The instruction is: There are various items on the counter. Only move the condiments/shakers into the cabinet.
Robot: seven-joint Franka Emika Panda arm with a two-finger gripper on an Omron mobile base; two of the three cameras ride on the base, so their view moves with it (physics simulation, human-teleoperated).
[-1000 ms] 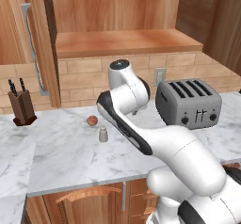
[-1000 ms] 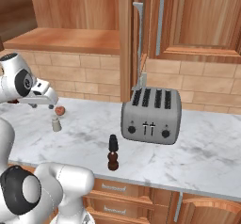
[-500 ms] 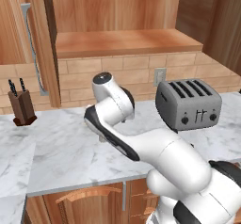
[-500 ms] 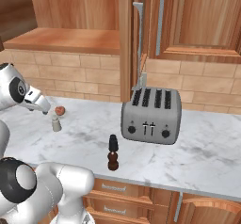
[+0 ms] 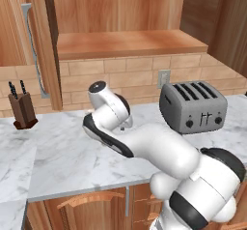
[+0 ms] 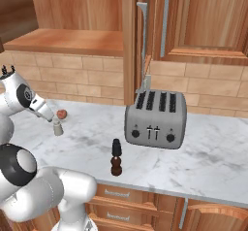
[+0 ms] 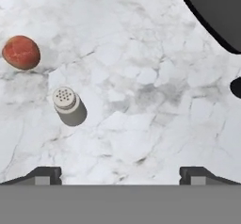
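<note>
A light grey shaker (image 7: pixel 69 106) with a holed cap stands upright on the marbled counter (image 7: pixel 141 100), left of and beyond my fingertips (image 7: pixel 44 175). My gripper (image 7: pixel 120 176) hangs open above the counter with nothing between its fingers. From the right base view, the gripper (image 6: pixel 50 119) hovers just left of the grey shaker (image 6: pixel 58 127). A dark brown pepper mill (image 6: pixel 116 157) stands near the counter's front edge. The cabinet (image 5: pixel 130 43) shows its open wooden shelf above the brick wall, its door (image 6: pixel 130 41) swung out edge-on.
A small reddish ball (image 7: pixel 21 52) lies beyond the grey shaker, also the ball (image 6: pixel 61 113) by the wall. A silver toaster (image 6: pixel 156 120) stands right of the pepper mill. A knife block (image 5: pixel 21 109) sits at the far left. A long grey handle (image 6: pixel 144 36) hangs on the door.
The arm has swung left and lowered toward the counter. In the left base view it now covers the grey shaker and the red ball. The gripper stayed open.
</note>
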